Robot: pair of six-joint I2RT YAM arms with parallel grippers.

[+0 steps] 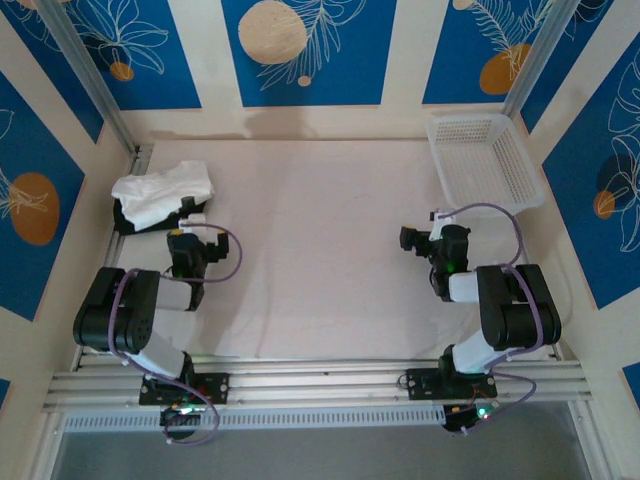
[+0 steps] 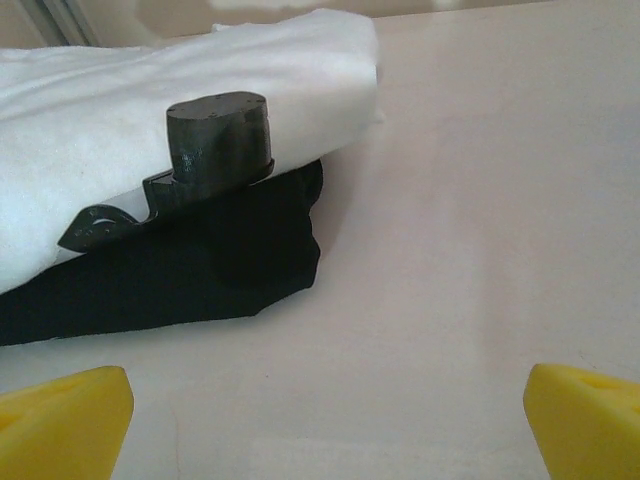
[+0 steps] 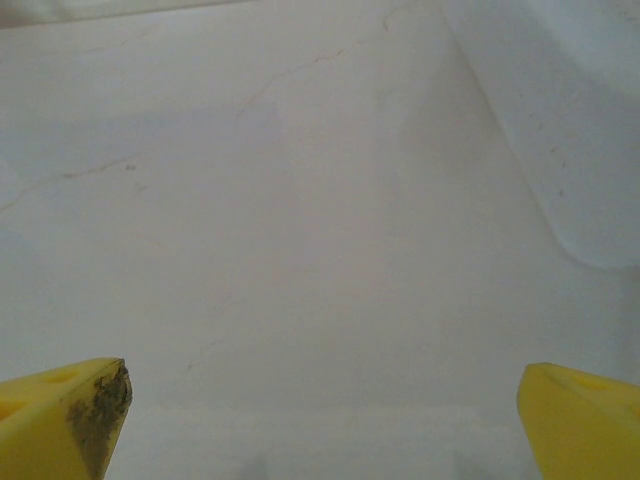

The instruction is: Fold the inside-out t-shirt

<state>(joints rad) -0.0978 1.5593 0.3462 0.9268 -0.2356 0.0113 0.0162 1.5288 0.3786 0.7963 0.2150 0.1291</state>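
Tabletop [image 1: 320, 250] carries white inside-out t-shirt [image 1: 160, 188] bunched far-left atop black garment [image 2: 160, 270], thin limp cloth, likely best pinched at a hem edge clear of the black layer; left pincer [image 2: 325, 420] and right pincer [image 3: 322, 420] both spread, empty.

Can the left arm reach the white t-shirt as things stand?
Probably yes. The left end effector is open and faces the white t-shirt, with bare table and black cloth between them. The shirt lies on a black garment, and a dark piece rests at its near edge, so a low grab could catch those.
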